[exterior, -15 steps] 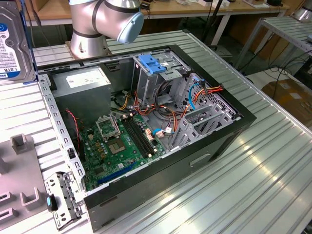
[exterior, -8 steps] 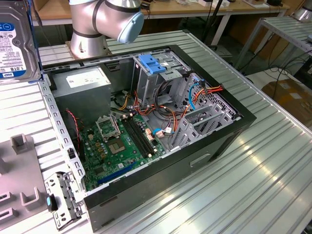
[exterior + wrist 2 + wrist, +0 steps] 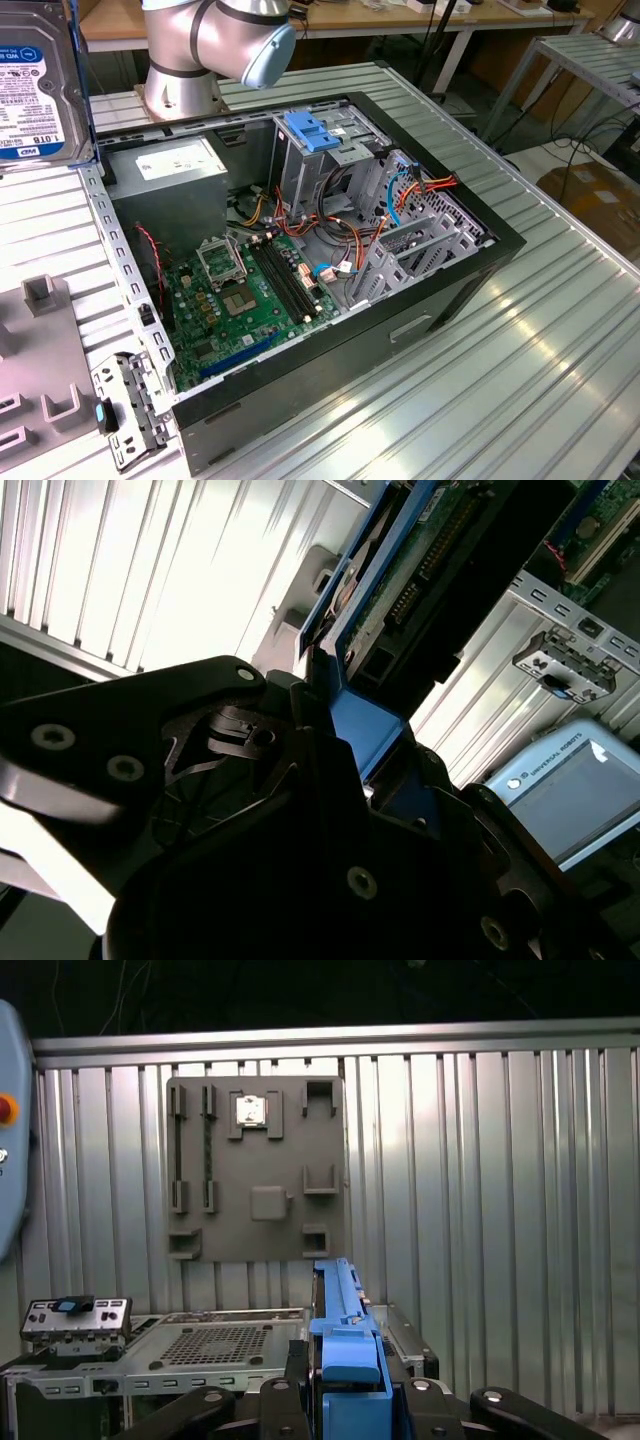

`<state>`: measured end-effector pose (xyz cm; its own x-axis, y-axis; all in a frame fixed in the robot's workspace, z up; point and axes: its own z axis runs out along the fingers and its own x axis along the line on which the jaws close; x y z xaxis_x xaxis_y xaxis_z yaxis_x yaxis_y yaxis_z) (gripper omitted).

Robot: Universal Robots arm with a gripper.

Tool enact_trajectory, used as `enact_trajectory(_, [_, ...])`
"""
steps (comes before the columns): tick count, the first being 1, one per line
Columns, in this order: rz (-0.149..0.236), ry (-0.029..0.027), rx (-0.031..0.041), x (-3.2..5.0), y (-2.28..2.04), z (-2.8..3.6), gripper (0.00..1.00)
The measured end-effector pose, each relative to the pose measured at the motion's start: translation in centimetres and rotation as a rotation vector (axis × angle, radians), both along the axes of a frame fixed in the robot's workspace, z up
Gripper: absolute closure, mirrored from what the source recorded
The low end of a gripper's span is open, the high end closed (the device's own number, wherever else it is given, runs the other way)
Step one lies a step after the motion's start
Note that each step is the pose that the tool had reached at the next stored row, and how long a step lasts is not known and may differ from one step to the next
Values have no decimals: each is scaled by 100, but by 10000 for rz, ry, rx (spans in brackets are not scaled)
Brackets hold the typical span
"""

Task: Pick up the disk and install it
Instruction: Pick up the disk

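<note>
Where the exterior view takes in the whole bench, the disk [image 3: 35, 80] hangs high at the exterior view's far left, close to the camera. Its label faces the lens, and it is well apart from the open case [image 3: 300, 390] lying on the ribbed table [image 3: 520, 380]. The arm [image 3: 200, 40] stands on the table beyond the case. Inside the case the supply [image 3: 180, 160] sits at the far left and the green board [image 3: 245, 290] lies nearer. A blue bracket [image 3: 312, 132] tops the tall cage [image 3: 300, 175] at the far side. A grey plate [image 3: 40, 350] rests on the table to the exterior view's left of the case.

In the second wrist view the gripper [image 3: 360, 735] is closed on the disk [image 3: 420, 550]. Its black fingers [image 3: 240, 730] press against the blue rail [image 3: 370, 710] from both sides. The disk's circuit side faces this camera, and it stands out from the jaws over the table [image 3: 120, 570]. A pendant [image 3: 575, 785] lies behind it.

In the first wrist view the disk [image 3: 340, 1325] is seen edge-on. Its blue rail rises from between the fingers [image 3: 297, 1370] of the gripper [image 3: 345, 1385], which are tight on either side of it. Beyond lie the case [image 3: 210, 1345], the grey plate [image 3: 255, 1170] flat on the table [image 3: 500, 1210], and an edge of the pendant [image 3: 8, 1160].
</note>
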<state>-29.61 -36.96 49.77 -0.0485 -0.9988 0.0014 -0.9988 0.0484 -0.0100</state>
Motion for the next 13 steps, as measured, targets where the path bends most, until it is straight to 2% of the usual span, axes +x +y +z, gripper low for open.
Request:
enact_trajectory(7, [-1, 1, 0, 84, 0, 0, 63])
enact_trajectory(13, [0, 0, 0, 209, 0, 0, 63])
